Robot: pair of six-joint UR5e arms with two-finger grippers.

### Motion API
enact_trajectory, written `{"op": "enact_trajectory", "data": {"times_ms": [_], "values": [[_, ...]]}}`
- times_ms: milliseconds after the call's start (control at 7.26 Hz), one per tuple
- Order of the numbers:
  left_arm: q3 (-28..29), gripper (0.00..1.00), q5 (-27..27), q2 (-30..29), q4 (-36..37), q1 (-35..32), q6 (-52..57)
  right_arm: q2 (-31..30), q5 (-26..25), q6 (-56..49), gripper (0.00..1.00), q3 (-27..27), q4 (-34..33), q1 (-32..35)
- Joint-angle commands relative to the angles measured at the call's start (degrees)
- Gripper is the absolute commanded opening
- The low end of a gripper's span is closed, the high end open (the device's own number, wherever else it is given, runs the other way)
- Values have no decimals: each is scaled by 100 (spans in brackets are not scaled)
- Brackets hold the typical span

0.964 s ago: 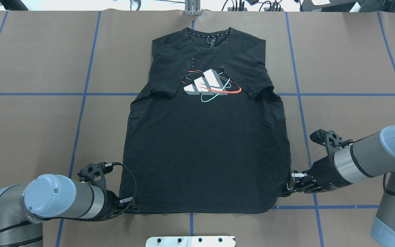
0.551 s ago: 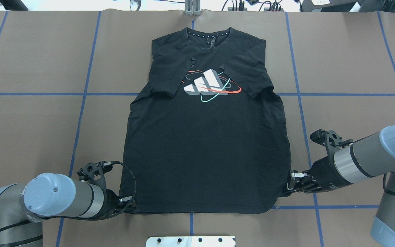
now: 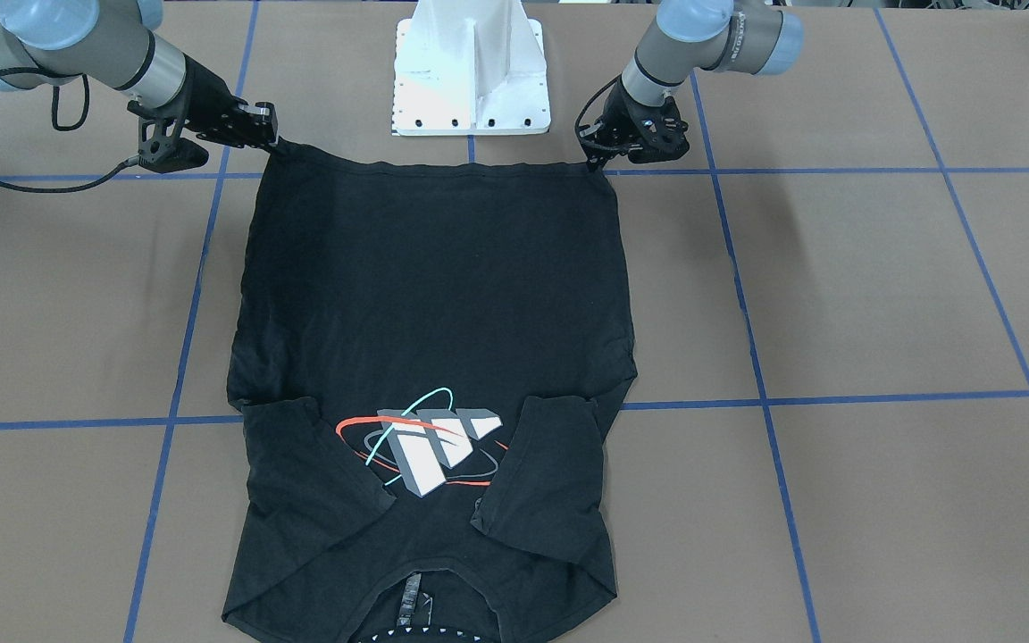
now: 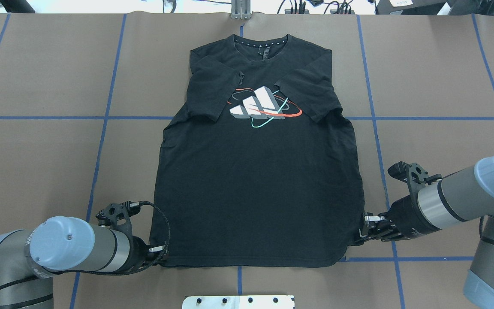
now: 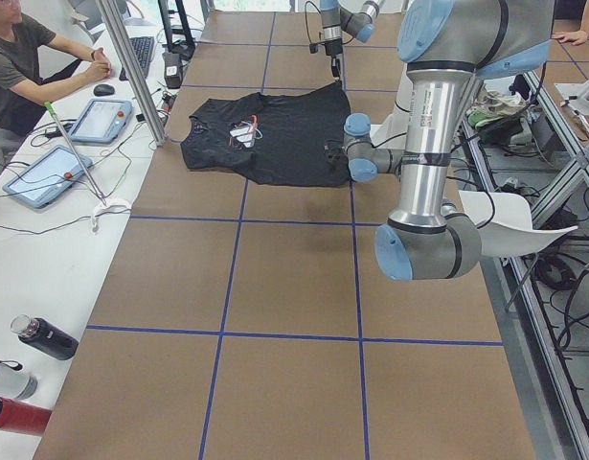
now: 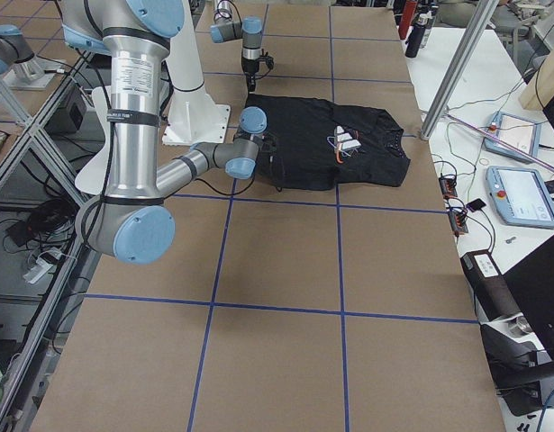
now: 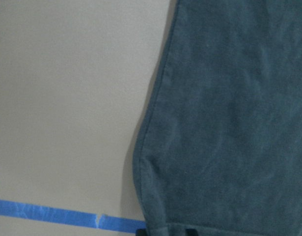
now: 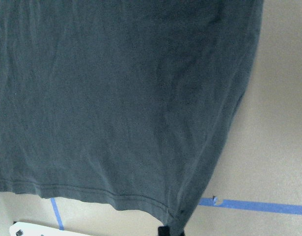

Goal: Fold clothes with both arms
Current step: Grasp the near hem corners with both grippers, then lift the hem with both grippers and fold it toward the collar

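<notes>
The black T-shirt (image 4: 255,184) lies flat, front up, both sleeves folded in over its grey-white logo (image 4: 260,107), collar at the far side. My left gripper (image 4: 163,254) is low on the table at the near left hem corner and is still closing on it. At the near right hem corner my right gripper (image 4: 362,234) is pinched on the cloth. Across the table, the left gripper (image 3: 593,159) is on the right and the right gripper (image 3: 273,138) on the left, the latter holding a slightly raised corner of the shirt (image 3: 434,286). Each wrist view shows the hem (image 7: 229,123) (image 8: 116,98) running into the fingertips.
The white pedestal base (image 3: 472,71) stands just behind the hem between the arms. Blue tape lines (image 4: 101,118) grid the brown table cover. Along the far side is a bench with tablets (image 5: 98,120), a seated person (image 5: 26,57) and bottles (image 5: 45,337).
The left gripper has closed further at its hem corner. The right arm and the rest of the shirt look the same.
</notes>
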Motion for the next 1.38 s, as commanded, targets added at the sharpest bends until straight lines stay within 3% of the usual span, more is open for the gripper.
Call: {"op": "enact_trajectory", "data": {"times_ms": [0, 275, 826, 1239], "values": [[-147, 0, 11, 2, 0, -161, -78, -4, 6, 5, 0, 29, 9, 53], [-849, 0, -15, 89, 0, -267, -78, -100, 6, 5, 0, 47, 174, 158], [-1966, 0, -699, 362, -44, -267, 115, -934, 1689, 5, 0, -76, 1650, 457], [-2012, 0, -859, 607, -35, -5, 273, -1233, 2194, 75, 0, -50, 2247, 440]]}}
